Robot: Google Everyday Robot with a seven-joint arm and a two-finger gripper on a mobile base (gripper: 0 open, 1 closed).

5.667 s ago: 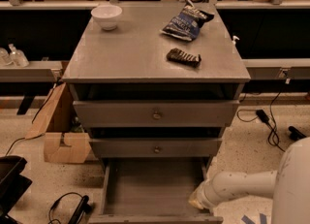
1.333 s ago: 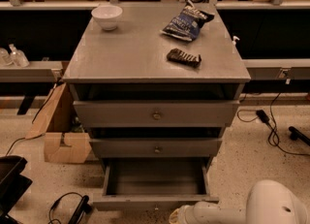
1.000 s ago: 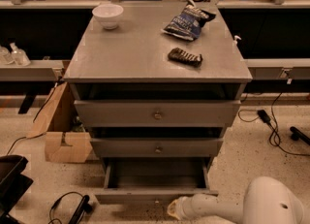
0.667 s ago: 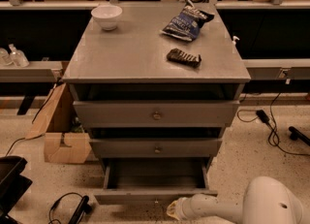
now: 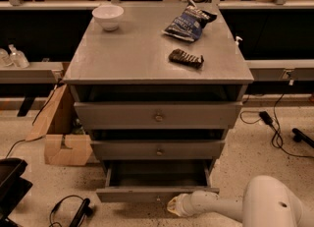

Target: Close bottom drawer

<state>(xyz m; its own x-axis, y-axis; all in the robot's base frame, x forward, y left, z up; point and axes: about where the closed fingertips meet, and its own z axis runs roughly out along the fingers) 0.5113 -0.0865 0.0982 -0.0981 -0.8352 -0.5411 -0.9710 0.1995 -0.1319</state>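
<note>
The bottom drawer (image 5: pixel 157 193) of the grey cabinet stands part-way open, its slim grey front low in the camera view and its plain tray (image 5: pixel 159 174) showing behind it. My gripper (image 5: pixel 172 205) is at the end of the white arm, low and just right of the drawer front's middle, right against the front. The top drawer (image 5: pixel 158 115) and the middle drawer (image 5: pixel 158 149) above are pushed in.
On the cabinet top sit a white bowl (image 5: pixel 108 16), a blue chip bag (image 5: pixel 189 20) and a dark snack bar (image 5: pixel 186 58). A cardboard box (image 5: pixel 63 137) stands left of the cabinet. Cables and a black object (image 5: pixel 73 211) lie on the floor at left; more cables at right.
The bottom drawer has slid further into the cabinet since the earliest frame. My arm has swung from the drawer's right side to its front and pressed in with it.
</note>
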